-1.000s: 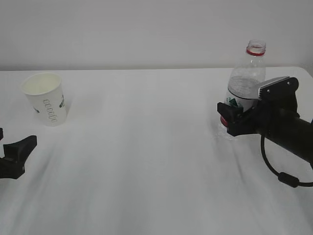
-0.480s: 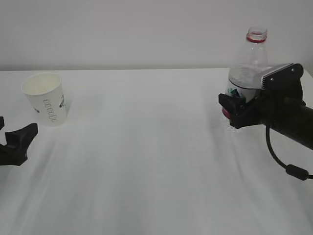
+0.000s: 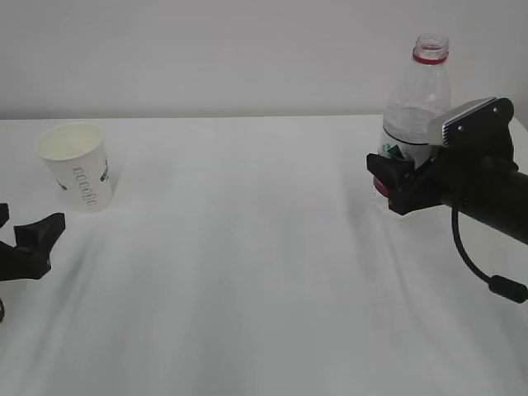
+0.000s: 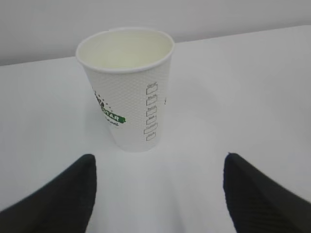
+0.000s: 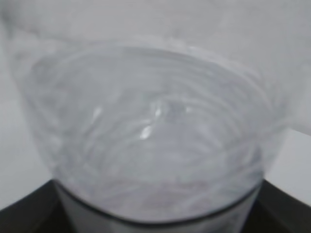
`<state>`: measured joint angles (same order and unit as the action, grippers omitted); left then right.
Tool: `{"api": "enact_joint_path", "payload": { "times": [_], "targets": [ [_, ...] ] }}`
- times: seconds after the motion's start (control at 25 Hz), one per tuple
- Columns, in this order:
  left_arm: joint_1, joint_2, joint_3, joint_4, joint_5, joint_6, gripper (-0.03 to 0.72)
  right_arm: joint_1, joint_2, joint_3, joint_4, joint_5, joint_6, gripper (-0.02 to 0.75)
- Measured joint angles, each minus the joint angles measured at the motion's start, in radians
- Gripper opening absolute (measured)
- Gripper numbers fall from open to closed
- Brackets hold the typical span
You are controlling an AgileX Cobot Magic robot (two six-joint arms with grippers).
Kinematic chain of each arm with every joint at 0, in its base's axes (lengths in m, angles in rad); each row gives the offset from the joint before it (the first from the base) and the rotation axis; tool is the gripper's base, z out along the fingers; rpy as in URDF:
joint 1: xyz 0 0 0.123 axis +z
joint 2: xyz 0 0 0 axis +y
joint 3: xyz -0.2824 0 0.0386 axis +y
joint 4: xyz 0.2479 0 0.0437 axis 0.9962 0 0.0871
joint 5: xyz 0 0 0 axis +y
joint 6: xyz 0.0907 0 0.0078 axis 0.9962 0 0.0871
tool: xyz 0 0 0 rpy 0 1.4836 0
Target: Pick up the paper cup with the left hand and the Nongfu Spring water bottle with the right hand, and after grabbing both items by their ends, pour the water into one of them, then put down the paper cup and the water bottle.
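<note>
The right pincer (image 3: 386, 186) grips the Nongfu Spring water bottle (image 3: 415, 111) at its lower body, apparently raised off the table (image 3: 247, 247). The left pincer (image 4: 158, 189) gapes short of the paper cup (image 4: 129, 87), which stands far left of the bottle; cup pickup, pouring and set-down remain

The paper cup (image 4: 127, 90) at the upper left is matt white paper with a fine dimpled texture on its side, green-grey print and a smooth cream inside. The bottle (image 3: 415, 111) at the upper right is clear, glossy ribbed plastic with a red neck ring. The two grippers (image 4: 158, 194) (image 3: 394, 188) are matt black, their fingers (image 4: 257, 194) smooth. The table (image 3: 247, 272) is covered in smooth matt white, faintly creased like cloth.
</note>
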<state>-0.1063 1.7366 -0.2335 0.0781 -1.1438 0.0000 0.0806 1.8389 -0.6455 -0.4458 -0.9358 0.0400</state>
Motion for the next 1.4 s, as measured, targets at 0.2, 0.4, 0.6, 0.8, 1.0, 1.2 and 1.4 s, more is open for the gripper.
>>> {"api": "enact_joint_path", "payload": {
  "times": [0.2, 0.4, 0.6, 0.8, 1.0, 1.2, 1.4],
  "targets": [
    [0.000, 0.065, -0.046, -0.002, 0.000, 0.000, 0.620, 0.000, 0.000, 0.000, -0.006, 0.000, 0.000, 0.545],
    [0.000, 0.143, -0.110, -0.006, 0.000, 0.000, 0.685, 0.000, 0.000, 0.000, -0.006, 0.000, 0.000, 0.545],
    [0.000, 0.205, -0.163, -0.010, 0.000, 0.000, 0.690, 0.000, 0.000, 0.000, -0.006, 0.002, 0.000, 0.545],
    [0.000, 0.254, -0.208, -0.017, 0.000, 0.000, 0.691, 0.000, 0.000, 0.000, -0.008, 0.002, 0.000, 0.545],
    [0.000, 0.294, -0.264, -0.021, 0.000, 0.000, 0.692, 0.000, 0.000, 0.000, -0.008, 0.002, 0.000, 0.545],
    [0.000, 0.340, -0.311, -0.021, 0.000, -0.021, 0.692, 0.000, 0.000, 0.000, -0.008, 0.002, 0.000, 0.545],
    [0.000, 0.355, -0.355, -0.024, 0.000, -0.026, 0.692, 0.000, 0.000, 0.000, -0.008, 0.002, 0.000, 0.544]
  ]
}}
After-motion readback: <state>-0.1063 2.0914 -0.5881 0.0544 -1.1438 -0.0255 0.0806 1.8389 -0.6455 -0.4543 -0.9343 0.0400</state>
